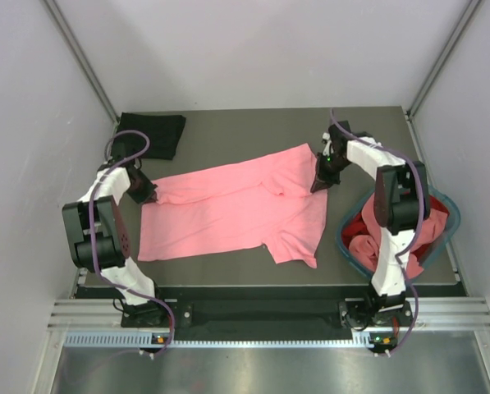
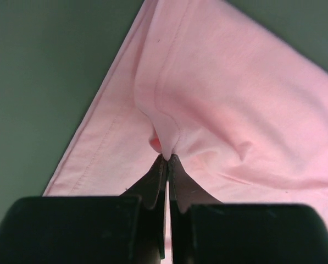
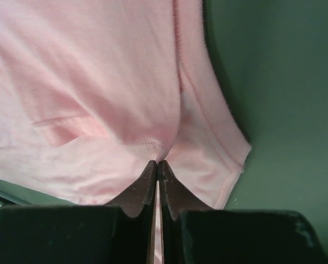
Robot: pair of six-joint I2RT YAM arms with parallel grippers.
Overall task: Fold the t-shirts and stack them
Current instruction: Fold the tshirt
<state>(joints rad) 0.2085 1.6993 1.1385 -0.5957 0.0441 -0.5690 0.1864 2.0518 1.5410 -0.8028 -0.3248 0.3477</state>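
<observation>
Our left jaws and right jaws clench opposite ends of the salmon pink cloth t-shirt [image 1: 228, 215] on the dark surface [image 1: 253, 125].

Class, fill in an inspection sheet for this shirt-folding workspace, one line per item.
Surface: dark grey table.
Job's things: pink t-shirt spread out mid-table; black t-shirt folded at the far left corner; red t-shirts heaped in the basket.
Clutter: teal basket at the right edge.
Hands: left hand and right hand each shut on the pink t-shirt, at opposite ends.
Cables: purple cables looping along both arms.
Surroundings: pale walls; metal frame rails.
</observation>
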